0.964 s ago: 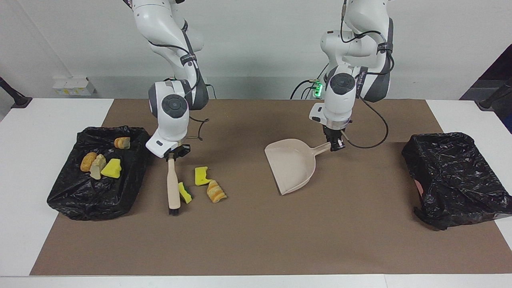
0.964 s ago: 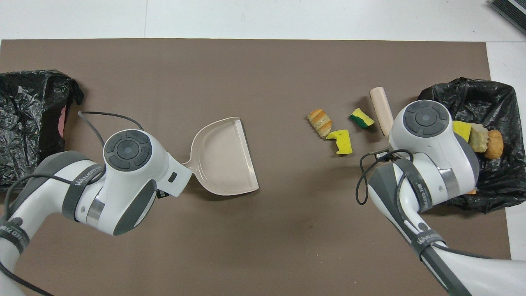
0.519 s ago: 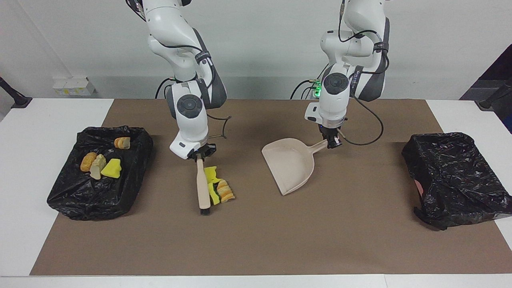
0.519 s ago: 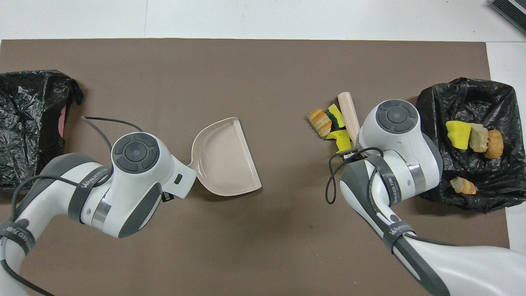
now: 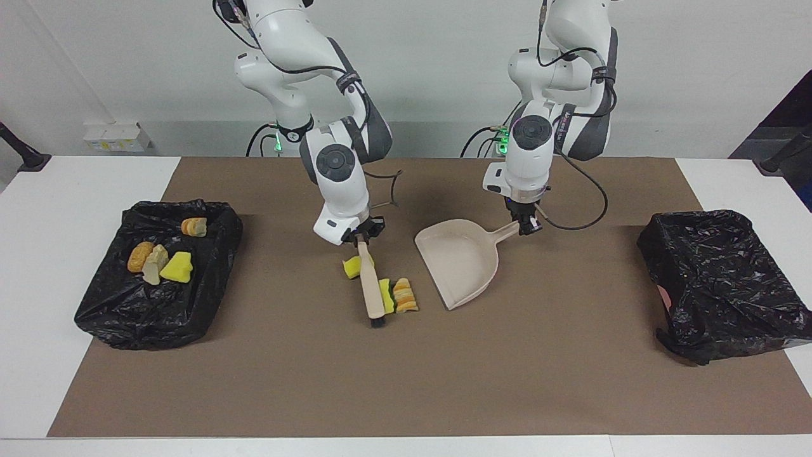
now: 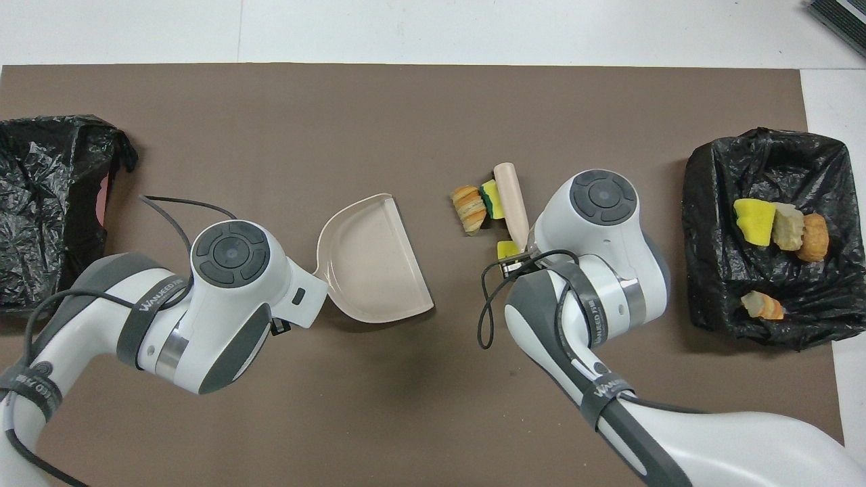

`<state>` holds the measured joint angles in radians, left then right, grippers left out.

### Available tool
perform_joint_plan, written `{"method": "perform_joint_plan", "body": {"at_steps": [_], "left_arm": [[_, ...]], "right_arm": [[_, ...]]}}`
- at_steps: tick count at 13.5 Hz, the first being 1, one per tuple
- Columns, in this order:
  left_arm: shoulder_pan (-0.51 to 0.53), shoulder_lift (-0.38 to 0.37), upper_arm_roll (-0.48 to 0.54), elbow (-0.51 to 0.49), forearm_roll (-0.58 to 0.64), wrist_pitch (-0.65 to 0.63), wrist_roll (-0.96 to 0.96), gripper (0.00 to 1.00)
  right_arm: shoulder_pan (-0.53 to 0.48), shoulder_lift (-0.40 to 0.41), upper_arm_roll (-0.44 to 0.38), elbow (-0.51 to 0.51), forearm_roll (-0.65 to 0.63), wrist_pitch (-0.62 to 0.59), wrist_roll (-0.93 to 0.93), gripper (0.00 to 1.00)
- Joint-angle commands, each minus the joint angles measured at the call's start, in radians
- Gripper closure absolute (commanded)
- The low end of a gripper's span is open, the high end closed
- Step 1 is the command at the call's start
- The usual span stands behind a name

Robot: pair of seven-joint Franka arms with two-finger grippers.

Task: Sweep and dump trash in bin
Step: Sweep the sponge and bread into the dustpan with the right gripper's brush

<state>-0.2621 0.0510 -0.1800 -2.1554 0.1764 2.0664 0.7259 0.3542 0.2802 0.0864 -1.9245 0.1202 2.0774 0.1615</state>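
Tilting brush (image 5: 370,285) in right jaws

overhead: right end effector (image 6: 515,260) buried under its own wrist, part covering yellow scrap (image 6: 505,249) mid-frame; left end effector (image 6: 276,327) hidden too; both arms cut off at bottom edge

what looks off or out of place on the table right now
One plain yellow sponge piece has slipped to the wrong side of the brush, toward the right arm's end, while the green-backed sponge and bread lump sit on the dustpan side. Otherwise nothing stands out.
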Motion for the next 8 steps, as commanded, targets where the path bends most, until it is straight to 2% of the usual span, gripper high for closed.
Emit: {"method": "perform_joint_plan", "body": {"at_steps": [1,6,8], "left_arm": [[-0.016,-0.025,0.011,-0.024,0.003,-0.002,-0.025,1.0],[-0.012,-0.025,0.011,-0.023,0.003,-0.002,-0.025,1.0],[-0.012,-0.025,0.011,-0.024,0.003,0.001,-0.026,1.0]], "right_arm": [[0.051,0.016,0.001,0.027,0.082,-0.007,-0.011,1.0],[0.111,0.014,0.003,0.044,0.326,0.001,-0.043,1.0],[0.111,-0.012,0.019,0.061,0.413,-0.013,-0.037,1.0]]}}
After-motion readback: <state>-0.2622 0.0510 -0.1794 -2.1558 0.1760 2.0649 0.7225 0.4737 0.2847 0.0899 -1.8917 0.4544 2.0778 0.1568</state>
